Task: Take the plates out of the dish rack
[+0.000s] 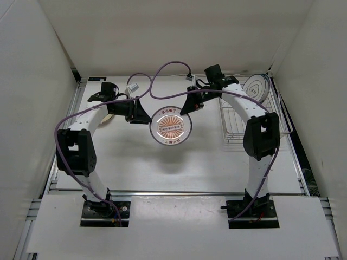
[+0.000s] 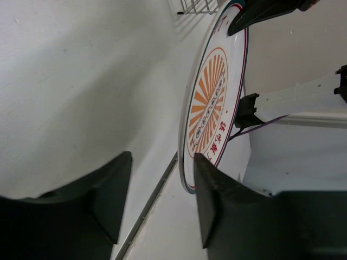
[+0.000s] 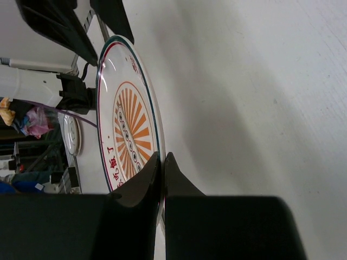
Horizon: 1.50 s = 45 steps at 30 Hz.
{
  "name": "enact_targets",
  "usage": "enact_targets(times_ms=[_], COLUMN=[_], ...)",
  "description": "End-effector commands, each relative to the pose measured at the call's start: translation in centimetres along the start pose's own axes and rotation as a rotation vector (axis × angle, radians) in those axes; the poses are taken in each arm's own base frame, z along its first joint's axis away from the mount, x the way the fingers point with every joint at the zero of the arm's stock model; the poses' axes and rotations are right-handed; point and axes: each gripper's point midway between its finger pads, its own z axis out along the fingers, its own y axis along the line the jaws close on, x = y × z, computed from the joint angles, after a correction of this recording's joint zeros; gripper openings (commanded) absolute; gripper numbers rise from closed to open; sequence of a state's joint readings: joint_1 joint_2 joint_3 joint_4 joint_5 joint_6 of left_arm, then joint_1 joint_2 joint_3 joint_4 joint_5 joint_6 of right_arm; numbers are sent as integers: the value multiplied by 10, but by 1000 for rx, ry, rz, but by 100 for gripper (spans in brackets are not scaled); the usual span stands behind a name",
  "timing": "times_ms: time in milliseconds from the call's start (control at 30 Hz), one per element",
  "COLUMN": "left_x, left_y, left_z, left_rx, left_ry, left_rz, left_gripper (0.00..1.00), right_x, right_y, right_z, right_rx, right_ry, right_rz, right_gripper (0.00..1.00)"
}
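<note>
Plate: orange-patterned plate (image 1: 171,125) in mid-air at frame centre, well left of the dish rack (image 1: 234,131).
Right gripper (image 3: 161,160): clamped on the plate's rim.
Left gripper (image 2: 162,162): fingers apart, rim beside one finger.
Your move: centre the rim between the left fingers before closing.

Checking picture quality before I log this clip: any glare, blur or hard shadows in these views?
Top external: evenly lit and sharp, the plate throws a soft shadow on the table. Left wrist: left claw dark and soft-edged, plate in focus. Right wrist: pale sheen along the plate's rim, right claw nearly black.
</note>
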<state>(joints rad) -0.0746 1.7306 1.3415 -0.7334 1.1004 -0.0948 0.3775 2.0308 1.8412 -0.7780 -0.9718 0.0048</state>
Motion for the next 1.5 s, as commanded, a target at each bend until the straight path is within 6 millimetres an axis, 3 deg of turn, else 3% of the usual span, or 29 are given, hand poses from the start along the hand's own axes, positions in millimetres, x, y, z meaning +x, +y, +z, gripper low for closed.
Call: enact_targets(times_ms=[0,133,367,467,500,567,600,633,667,700,767,900,1000,1033,1100,1133,1167,1200,1233,1267,1333,1400,1467], left_x=[1,4,1,1,1,1,3,2,1,1,-4,-8,-27,-40,-55,-72,-80,-87,-103,-109,-123,-128,-126], left_y=[-7,-3,-4,-4,-4,-4,-5,-1,0,5,15,29,42,46,49,59,58,60,72,77,97,116,136], left_z=[3,9,9,9,9,9,9,9,7,7,5,9,15,19,24,28,29,34,38,42,38,42,46], left_rx=[19,22,23,23,23,23,22,2,-21,-54,-139,-194,-219,-217,-203,-187,-138,-103,-80,-72,-81,-65,-49], left_ry=[7,26,22,22,22,22,26,24,18,14,-10,-29,-40,-48,-55,-63,-60,-52,-55,-50,-71,-68,-59], left_rz=[36,21,29,29,29,29,21,22,30,3,-15,-99,-160,-161,-181,-180,-191,-189,-176,-168,-159,-170,-203], left_gripper=[55,44,40,28,11,10,10,10,10,10,10,10,10,10,10,10,10,10,10,10,10,10,10], right_x=[-24,-28,-26,-27,-25,-28,-29,-29,-27,-27,-20,-3,7,4,20,23,38,43,49,68,81,97,110], right_y=[23,26,26,27,30,28,25,21,12,8,-10,-27,-25,-16,-12,1,-2,11,8,4,11,17,9], right_z=[-5,-1,8,13,16,15,15,14,14,9,-2,-36,-64,-81,-92,-104,-109,-117,-127,-129,-148,-164,-185], right_rx=[-87,-93,-103,-108,-113,-92,-74,-35,16,74,228,390,517,575,612,633,649,652,669,673,684,696,728], right_ry=[-47,-49,-34,-28,-21,-28,-30,-26,-20,-25,-16,-30,-48,-74,-45,-65,-41,-58,-71,-41,-72,-63,-54], right_rz=[-63,-73,-68,-73,-77,-86,-86,-72,-68,-91,-123,-108,-162,-217,-263,-293,-276,-302,-285,-243,-212,-184,-135], right_gripper=[0,0,0,0,0,0,3,13,31,56,66,70,72,72,75,75,76,78,78,79,82,83,85])
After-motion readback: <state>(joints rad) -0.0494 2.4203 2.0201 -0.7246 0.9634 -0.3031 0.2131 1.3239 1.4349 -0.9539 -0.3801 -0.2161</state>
